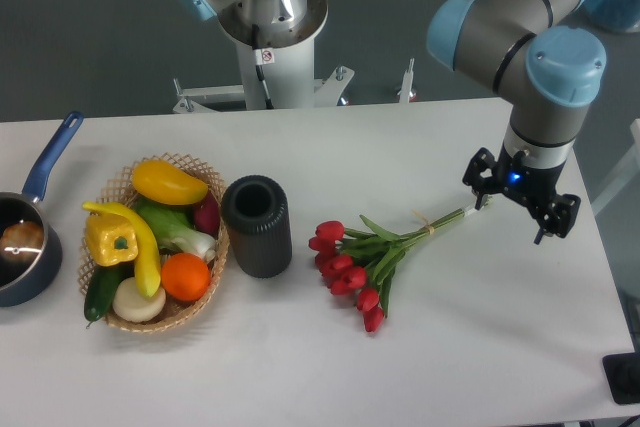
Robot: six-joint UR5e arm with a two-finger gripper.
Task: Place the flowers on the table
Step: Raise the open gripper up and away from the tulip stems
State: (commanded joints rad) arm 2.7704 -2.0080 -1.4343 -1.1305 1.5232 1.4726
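The flowers (352, 264), a bunch of red tulips with green leaves and long tied stems, lie flat on the white table (470, 347), right of centre. The blooms point left and down, and the stems run up to the right. My gripper (520, 199) hangs over the table at the right, pointing down. Its jaws stand apart and nothing is between them. In the picture the stem tips meet its left finger; I cannot tell whether they touch or how far apart in height they are.
A black cylinder (257, 225) stands just left of the blooms. A wicker basket (205, 287) of vegetables and fruit is further left. A blue saucepan (22, 237) sits at the left edge. The robot's base (270, 17) is at the back.
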